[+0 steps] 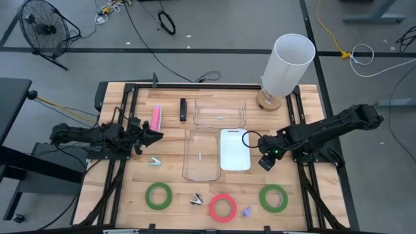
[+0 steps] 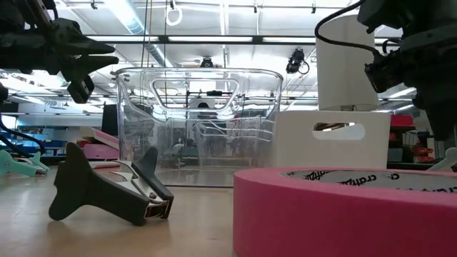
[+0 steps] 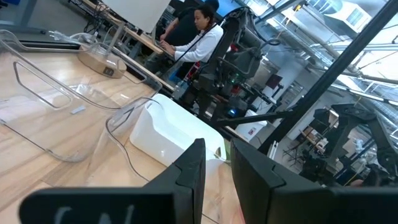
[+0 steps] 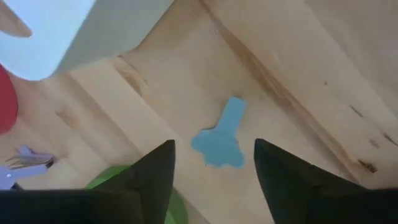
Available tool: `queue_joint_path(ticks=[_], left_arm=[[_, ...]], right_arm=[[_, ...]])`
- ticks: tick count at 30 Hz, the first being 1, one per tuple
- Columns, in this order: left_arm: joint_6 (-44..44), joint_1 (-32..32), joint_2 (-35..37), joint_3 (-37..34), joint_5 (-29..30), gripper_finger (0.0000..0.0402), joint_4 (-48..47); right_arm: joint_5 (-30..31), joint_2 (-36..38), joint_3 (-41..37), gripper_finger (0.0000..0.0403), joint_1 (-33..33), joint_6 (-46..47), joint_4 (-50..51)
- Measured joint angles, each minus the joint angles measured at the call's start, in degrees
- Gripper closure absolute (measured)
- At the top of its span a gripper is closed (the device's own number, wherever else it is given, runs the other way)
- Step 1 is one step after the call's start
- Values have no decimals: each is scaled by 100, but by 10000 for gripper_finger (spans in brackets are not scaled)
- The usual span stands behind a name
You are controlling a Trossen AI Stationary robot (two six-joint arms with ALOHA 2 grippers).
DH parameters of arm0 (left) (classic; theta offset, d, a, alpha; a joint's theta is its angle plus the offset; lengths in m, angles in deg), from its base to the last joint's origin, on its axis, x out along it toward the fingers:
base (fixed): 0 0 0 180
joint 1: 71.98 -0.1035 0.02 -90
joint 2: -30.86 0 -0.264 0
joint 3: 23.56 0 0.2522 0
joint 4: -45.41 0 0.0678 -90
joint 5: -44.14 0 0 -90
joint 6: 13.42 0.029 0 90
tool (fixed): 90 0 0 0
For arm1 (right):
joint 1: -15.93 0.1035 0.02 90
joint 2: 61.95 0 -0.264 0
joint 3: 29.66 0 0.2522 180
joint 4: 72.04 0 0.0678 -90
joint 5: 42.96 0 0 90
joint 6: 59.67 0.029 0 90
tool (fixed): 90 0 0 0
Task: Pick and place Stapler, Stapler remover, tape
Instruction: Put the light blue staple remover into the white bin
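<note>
Presently: right end effector, fingers spread apart, nothing between them; one small blue piece, likely a staple remover, lying on the desk directly beneath the gap. White tray just beside the end effector; green tape near, red-pink tape farther off. If you mean to take the blue piece, centre its narrow stem between the fingers, come straight down, and close only once both tips reach the wood, since so flat a thing will probably slip. Left end effector waits well apart, across the trays.
</note>
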Motion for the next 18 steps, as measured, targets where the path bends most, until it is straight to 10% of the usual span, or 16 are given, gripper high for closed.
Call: queue_joint_path(ticks=[18], left_arm=[[0,0,0,0,-2,323,0]], right_arm=[[-427,-1,-1391,169,10,577,-1584]])
